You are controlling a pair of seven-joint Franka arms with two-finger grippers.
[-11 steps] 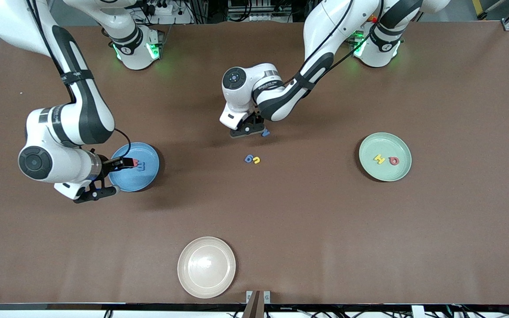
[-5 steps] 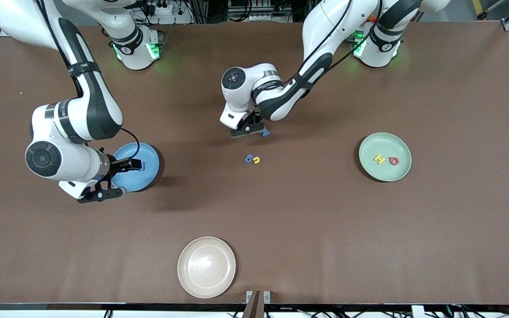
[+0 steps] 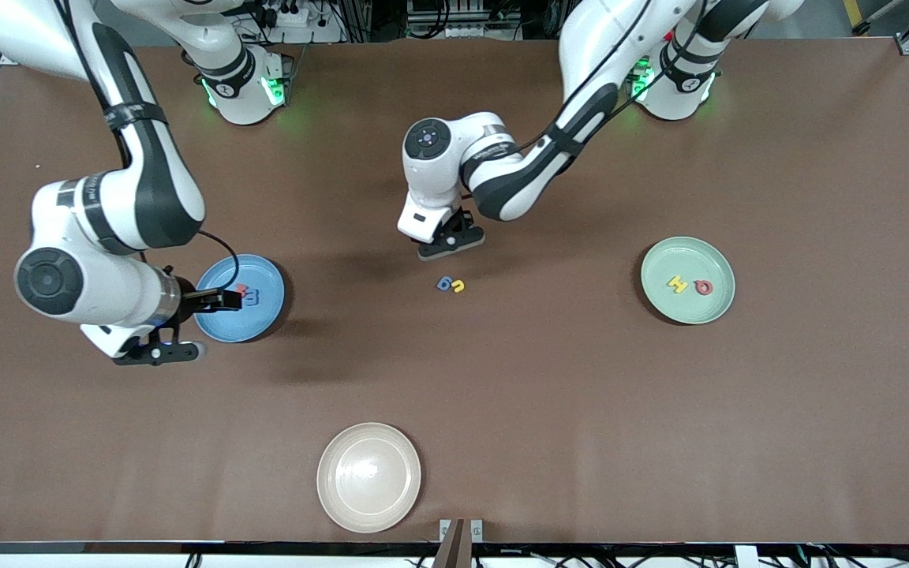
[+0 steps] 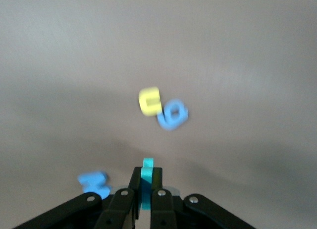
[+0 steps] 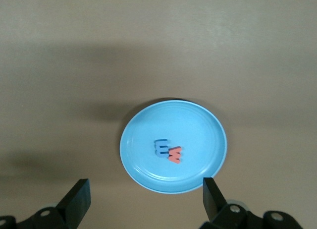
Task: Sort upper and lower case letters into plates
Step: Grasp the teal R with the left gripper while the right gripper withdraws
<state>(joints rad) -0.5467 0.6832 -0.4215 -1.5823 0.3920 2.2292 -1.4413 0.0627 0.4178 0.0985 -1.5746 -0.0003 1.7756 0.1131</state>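
Two letters lie in each plate so far: a dark blue one (image 5: 161, 147) and a red-pink one (image 5: 175, 154) in the blue plate (image 3: 222, 323), a yellow one (image 3: 677, 283) and a red one (image 3: 704, 287) in the mint green plate (image 3: 719, 298).

The left gripper (image 4: 144, 195) hangs over the middle of the tabletop (image 3: 549, 394) with its fingers (image 4: 133, 187) pinched on a teal letter (image 4: 146, 183), which stands upright between them. Below and just ahead of those fingers a yellow letter (image 4: 149, 100) and a blue letter (image 4: 173, 114) lie touching each other; another blue letter (image 4: 95, 183) lies on the tabletop close beside the fingers.

The right gripper (image 5: 143, 199) hovers above the blue plate, its fingers (image 5: 78, 199) spread wide and empty, the plate's two letters showing between them.

The step in hand looks like lifting the teal letter off the tabletop. Taking it to a plate would call for reading its case, which I cannot tell, then swinging the left arm clear of the loose pair. The right gripper seems free to fetch one of the three still lying loose.
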